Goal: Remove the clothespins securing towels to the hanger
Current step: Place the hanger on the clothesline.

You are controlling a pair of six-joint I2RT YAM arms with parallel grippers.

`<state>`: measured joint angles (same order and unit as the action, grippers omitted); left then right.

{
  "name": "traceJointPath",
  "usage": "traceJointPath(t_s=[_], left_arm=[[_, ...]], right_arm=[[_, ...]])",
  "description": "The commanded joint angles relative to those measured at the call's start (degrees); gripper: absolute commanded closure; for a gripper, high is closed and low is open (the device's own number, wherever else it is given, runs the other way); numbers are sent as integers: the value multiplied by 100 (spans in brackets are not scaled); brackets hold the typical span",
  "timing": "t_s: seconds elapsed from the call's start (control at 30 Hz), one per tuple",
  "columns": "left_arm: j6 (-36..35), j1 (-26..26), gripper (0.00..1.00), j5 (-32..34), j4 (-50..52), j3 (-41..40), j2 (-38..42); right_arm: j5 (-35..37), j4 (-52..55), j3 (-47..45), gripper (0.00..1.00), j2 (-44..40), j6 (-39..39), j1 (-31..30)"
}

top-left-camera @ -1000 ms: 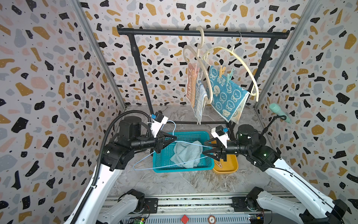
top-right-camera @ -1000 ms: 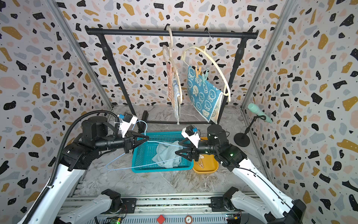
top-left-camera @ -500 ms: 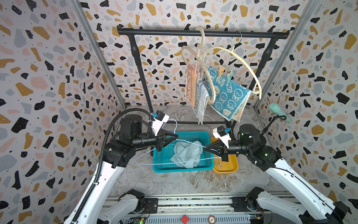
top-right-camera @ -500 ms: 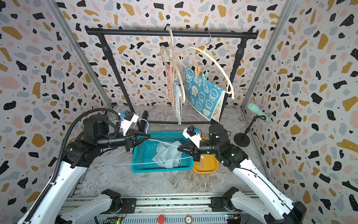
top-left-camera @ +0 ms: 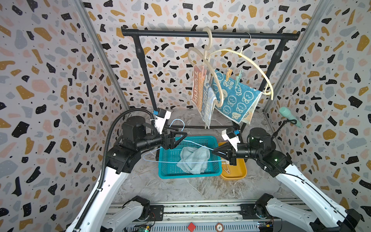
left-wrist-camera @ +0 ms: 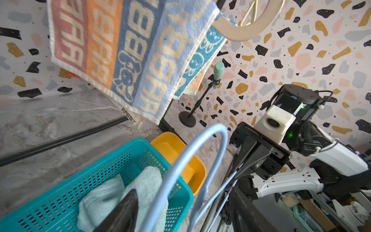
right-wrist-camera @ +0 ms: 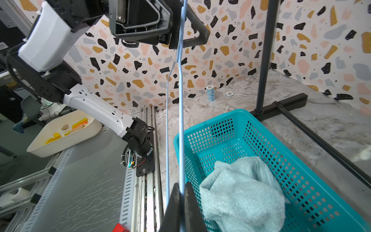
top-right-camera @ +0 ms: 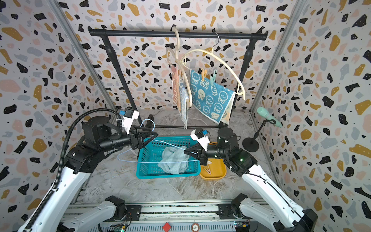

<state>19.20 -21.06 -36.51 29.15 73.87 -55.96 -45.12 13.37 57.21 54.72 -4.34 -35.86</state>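
Locate the orange clothespin (top-left-camera: 228, 74) and the mint clothespin (top-left-camera: 237, 79) in both top views, upper right of centre. They grip the top edge of the rabbit towel (top-left-camera: 236, 98), which is draped on a cream hanger (top-left-camera: 251, 60). A peach clothespin (top-left-camera: 202, 70) sits on the striped towel (top-left-camera: 197, 90) just to the left. All hang from the black rail (top-left-camera: 200, 34), higher in the frame than both pincers and well apart from them.

The left pincer (top-left-camera: 180, 140), left of centre, stands wide. The neck of the blue wire hanger (right-wrist-camera: 181, 120) passes between its fingers; you cannot tell whether it touches them. The right pincer (top-left-camera: 213, 151), right of centre, is clamped narrow on that hanger's sloping arm.

The wire hanger spans the teal basket (top-left-camera: 188, 175), where the pale blue towel (top-left-camera: 193, 158) lies crumpled. Loose clothespins (top-left-camera: 226, 170) lie in the yellow tray (top-left-camera: 239, 175) just beside the basket, under the right pincer.

Note the edges. The rail's base bar (right-wrist-camera: 321, 141) crosses the surface (top-left-camera: 180, 190) close behind the basket. A mint-headed stand (top-left-camera: 290, 116) occupies the right edge. Bare surface lies open at lower centre.
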Motion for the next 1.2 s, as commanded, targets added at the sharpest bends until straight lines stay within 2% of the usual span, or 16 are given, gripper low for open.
traceJointPath(t_s=[0.0, 0.13, 0.33, 0.53, 0.93, 1.17], left_arm=[[282, 4, 26, 652, -480, 243, 63], [276, 3, 25, 1124, -450, 314, 110], [260, 5, 24, 1743, -323, 395, 235], [276, 4, 23, 2343, -375, 482, 527], [277, -1, 24, 2275, -305, 467, 679], [260, 3, 24, 2224, -384, 372, 733]], right_arm=[[658, -481, 203, 100, -157, -392, -77], [1364, -649, 265, 100, -151, -561, -247], [1993, -1081, 240, 100, -155, -754, -481], [2885, -1280, 415, 100, -81, -702, -747], [5483, -1387, 1257, 100, 487, -97, -1741], [5864, -1462, 1994, 100, 1000, 176, -1901]])
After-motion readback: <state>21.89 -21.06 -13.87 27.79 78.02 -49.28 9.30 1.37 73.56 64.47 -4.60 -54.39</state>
